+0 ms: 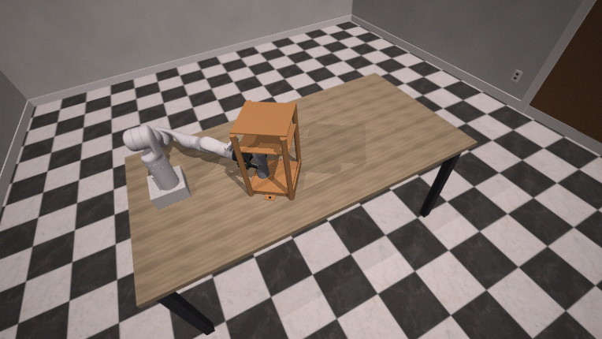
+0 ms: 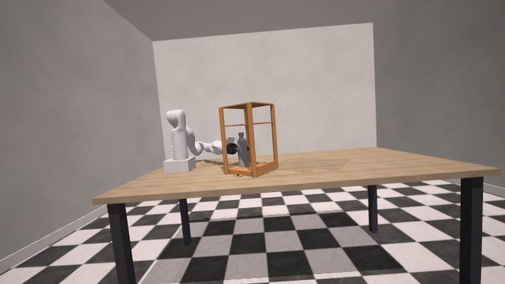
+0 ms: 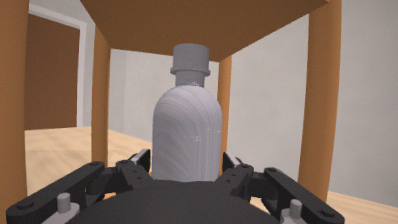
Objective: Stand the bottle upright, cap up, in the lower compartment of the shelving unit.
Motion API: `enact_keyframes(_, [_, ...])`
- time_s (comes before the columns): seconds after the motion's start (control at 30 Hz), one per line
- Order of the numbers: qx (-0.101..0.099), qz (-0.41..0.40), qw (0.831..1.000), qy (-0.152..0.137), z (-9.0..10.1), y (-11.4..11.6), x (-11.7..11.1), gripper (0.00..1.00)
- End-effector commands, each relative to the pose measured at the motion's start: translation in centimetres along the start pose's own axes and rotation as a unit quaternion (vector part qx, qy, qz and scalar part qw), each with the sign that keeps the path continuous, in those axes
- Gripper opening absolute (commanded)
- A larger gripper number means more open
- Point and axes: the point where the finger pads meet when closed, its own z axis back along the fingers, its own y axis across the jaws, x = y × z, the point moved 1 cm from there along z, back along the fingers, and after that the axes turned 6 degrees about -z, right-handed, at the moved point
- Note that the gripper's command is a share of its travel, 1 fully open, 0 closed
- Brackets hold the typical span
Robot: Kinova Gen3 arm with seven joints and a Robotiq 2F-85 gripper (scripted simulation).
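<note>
The grey bottle (image 2: 242, 150) stands upright, cap up, on the floor of the lower compartment of the orange shelving unit (image 2: 248, 139). In the wrist view the bottle (image 3: 186, 130) fills the middle, its cap just under the middle shelf board. My gripper (image 3: 186, 160) reaches into the compartment from the robot's side; its fingers stand on both sides of the bottle's lower body, spread a little wider than the bottle. From above, the shelf (image 1: 267, 147) hides most of the bottle (image 1: 263, 166) and the gripper (image 1: 254, 162).
The shelf's four orange posts and middle board enclose the gripper closely. A small orange tab (image 1: 269, 197) lies on the table in front of the shelf. The robot base (image 1: 168, 187) stands on the table to the shelf's left.
</note>
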Motion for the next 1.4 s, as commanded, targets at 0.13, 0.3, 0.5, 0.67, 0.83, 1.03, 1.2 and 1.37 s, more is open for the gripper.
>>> enact_keyframes(0.13, [0.0,0.0,1.0,0.0,0.0,0.0,0.0,0.82])
enact_keyframes(0.3, [0.0,0.0,1.0,0.0,0.0,0.0,0.0,0.82])
enact_keyframes(0.5, [0.0,0.0,1.0,0.0,0.1,0.0,0.0,0.82])
enact_keyframes(0.67, [0.0,0.0,1.0,0.0,0.3,0.0,0.0,0.82])
enact_keyframes(0.83, [0.0,0.0,1.0,0.0,0.4,0.0,0.0,0.82])
enact_keyframes(1.03, [0.0,0.0,1.0,0.0,0.7,0.0,0.0,0.82])
enact_keyframes(1.2, [0.0,0.0,1.0,0.0,1.0,0.0,0.0,0.82])
enact_keyframes(1.37, [0.0,0.0,1.0,0.0,1.3,0.0,0.0,0.82])
